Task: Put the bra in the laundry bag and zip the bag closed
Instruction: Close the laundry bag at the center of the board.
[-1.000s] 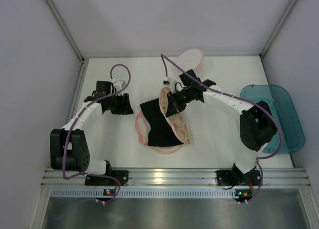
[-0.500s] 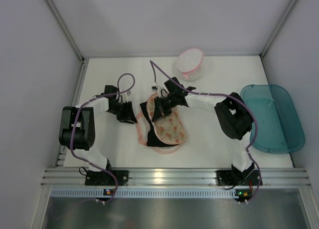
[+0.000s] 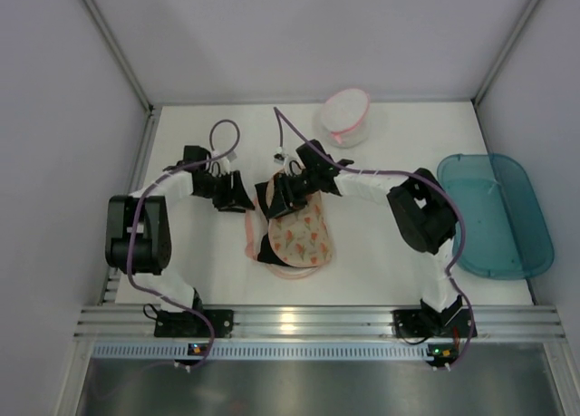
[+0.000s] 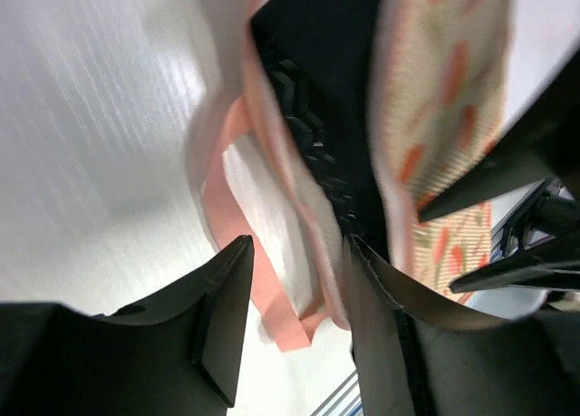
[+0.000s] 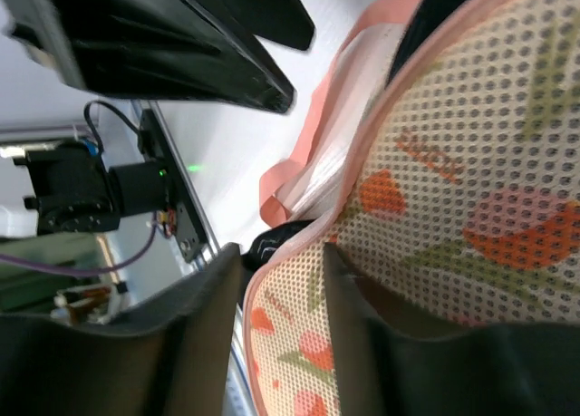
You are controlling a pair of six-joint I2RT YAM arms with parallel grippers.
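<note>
Your right fingers (image 3: 281,201) are standing open over the lid of the laundry bag (image 3: 304,237). In the right wrist view the speckled mesh is filling the narrow gap between them. Your left fingers (image 3: 239,200) are standing apart and gripping nothing. The bag's left edge and a loop of its pink trim (image 4: 231,226) are lying in that gap, with the edge brushing one finger only.

The bag is lying flat in the middle of the bench (image 3: 390,253), a little toward the near edge, with its lid folded down. The bra (image 4: 317,62) is sitting between the bag's two layers, and black fabric is poking out along the left of the rim and at the far side by your right fingers.

A small white pouch (image 3: 344,117) with a pink rim is resting at the far edge, well apart from the bag. A teal tub (image 3: 507,212) is sitting at the right edge.
</note>
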